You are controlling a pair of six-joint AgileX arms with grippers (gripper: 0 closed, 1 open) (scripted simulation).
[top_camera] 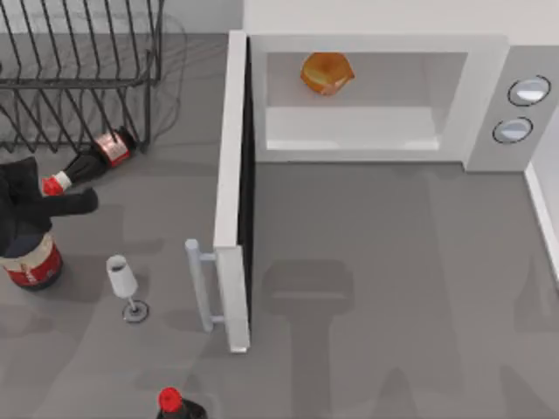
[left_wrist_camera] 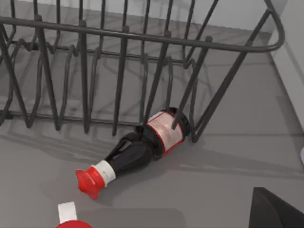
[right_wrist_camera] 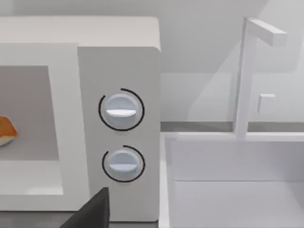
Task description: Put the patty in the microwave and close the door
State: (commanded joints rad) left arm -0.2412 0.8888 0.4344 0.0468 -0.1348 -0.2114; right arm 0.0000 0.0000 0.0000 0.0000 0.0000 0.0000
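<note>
Patty (top_camera: 327, 72) sits inside the microwave (top_camera: 376, 52) around 12 o'clock, door (top_camera: 232, 192) wide open. Left gripper (top_camera: 52, 202), at 9 o'clock by the bottles (top_camera: 92, 161); can't tell its pincer state. It could knock the wine glass (top_camera: 122, 279) when swinging over.

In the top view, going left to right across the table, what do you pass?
Upright red-labelled dark bottle → small clear wine glass → open white microwave door → orange-brown patty inside the cavity → two round silver-blue dials.

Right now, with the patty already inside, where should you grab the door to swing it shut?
Take the door by its white bar handle, coming from the table's left. The bar stands off the outer face near the free edge, leaving a gap for fingers.
</note>
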